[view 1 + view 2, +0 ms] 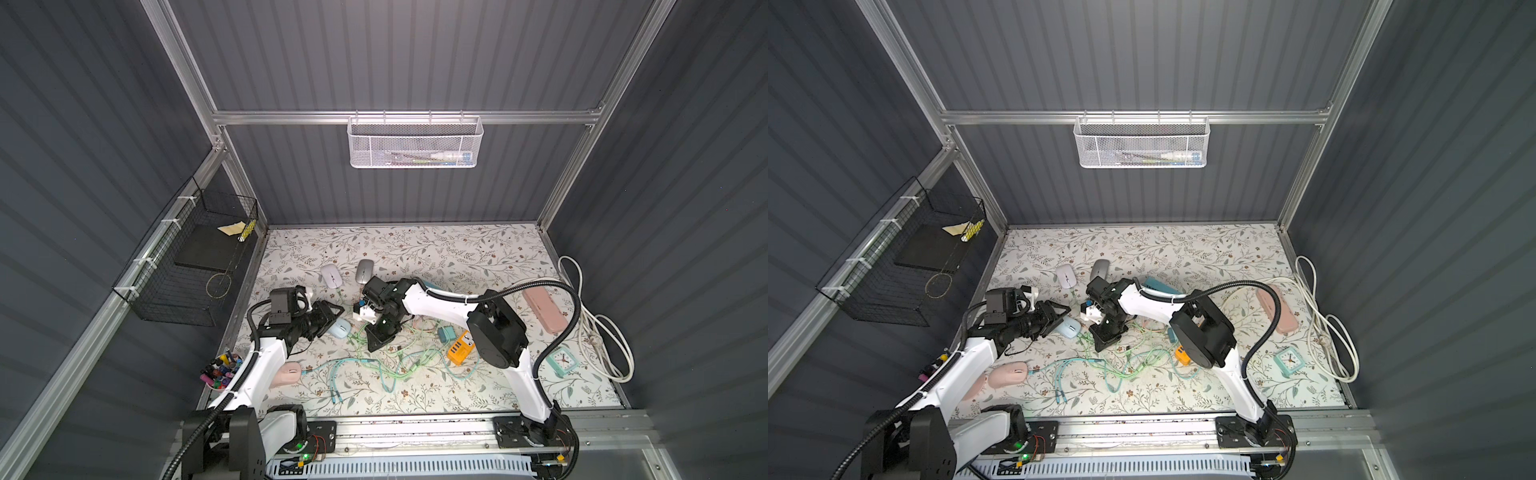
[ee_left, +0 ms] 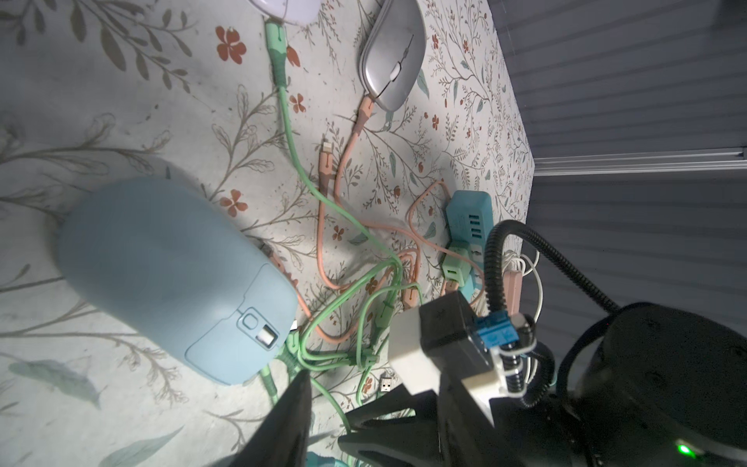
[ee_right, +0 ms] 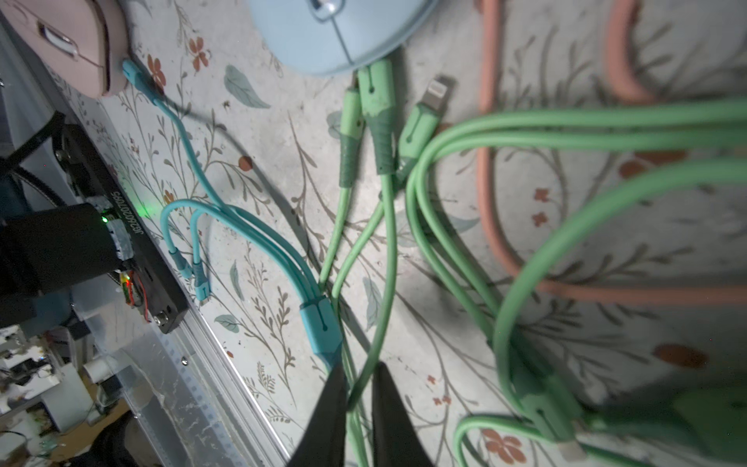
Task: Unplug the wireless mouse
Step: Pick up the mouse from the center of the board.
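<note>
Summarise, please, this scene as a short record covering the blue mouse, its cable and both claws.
target: blue mouse, plugged in
plug: green cable, seated in the mouse's front
right claw: shut on green cable, short of the plug
left claw: open, by the blue mouse, holding nothing
other mice: pink mouse, silver mouse, white mouse, each cabled

Site type: robotics lab test cell.
Enclosure: aluminium profile frame with grey ribbed wall panels on three sides.
Robot mounting: left arm and right arm mounted on a base rail at the edge of the table.
Storage: white mesh basket and black wire basket hung on the frame.
Surroundings: cluttered workroom beyond the rail, seen in the right wrist view.
</note>
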{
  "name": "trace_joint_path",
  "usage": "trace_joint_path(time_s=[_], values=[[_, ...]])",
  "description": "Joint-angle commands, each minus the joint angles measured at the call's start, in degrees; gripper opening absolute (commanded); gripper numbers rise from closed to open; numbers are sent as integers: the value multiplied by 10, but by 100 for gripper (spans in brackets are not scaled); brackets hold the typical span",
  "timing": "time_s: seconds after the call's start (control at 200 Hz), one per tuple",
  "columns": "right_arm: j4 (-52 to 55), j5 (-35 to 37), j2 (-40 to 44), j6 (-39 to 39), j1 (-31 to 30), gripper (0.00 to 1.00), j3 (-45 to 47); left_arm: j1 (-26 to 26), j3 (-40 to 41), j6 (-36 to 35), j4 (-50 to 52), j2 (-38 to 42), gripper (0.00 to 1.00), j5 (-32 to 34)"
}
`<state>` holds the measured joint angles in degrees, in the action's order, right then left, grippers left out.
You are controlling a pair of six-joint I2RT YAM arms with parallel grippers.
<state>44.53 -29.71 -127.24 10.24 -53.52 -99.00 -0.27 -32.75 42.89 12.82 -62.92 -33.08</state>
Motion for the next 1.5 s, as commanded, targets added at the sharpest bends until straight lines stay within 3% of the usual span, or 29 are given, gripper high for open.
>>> trace_joint_path(time_s=[0.0,0.135,0.31,0.405,0.555,0.621,0.706,0.841,0.896,1.346,1.491], values=[[-12,-14,4,10,-2,10,3,-3,29,55,15,18,65,10],[-25,-15,5,17,-2,3,11,-35,5,70,80,-3,85,79],[-44,-14,12,28,-2,0,29,-115,-75,127,182,-63,88,190],[-53,-14,19,33,-2,0,38,-124,-98,162,222,-95,76,205],[-72,-16,27,42,-2,0,53,-124,-108,180,217,-127,37,232],[-75,-17,26,45,-2,0,52,-124,-116,184,219,-150,31,231],[-82,-18,29,47,-2,0,54,-124,-124,184,206,-179,37,216],[-92,-19,30,50,-2,0,57,-126,-140,174,194,-204,74,221],[-96,-21,30,51,-2,0,60,-127,-149,172,200,-210,81,232],[-119,-21,39,56,-2,0,81,-141,-173,167,199,-296,70,264],[-125,-22,46,57,-2,0,91,-141,-170,172,207,-307,57,285]])
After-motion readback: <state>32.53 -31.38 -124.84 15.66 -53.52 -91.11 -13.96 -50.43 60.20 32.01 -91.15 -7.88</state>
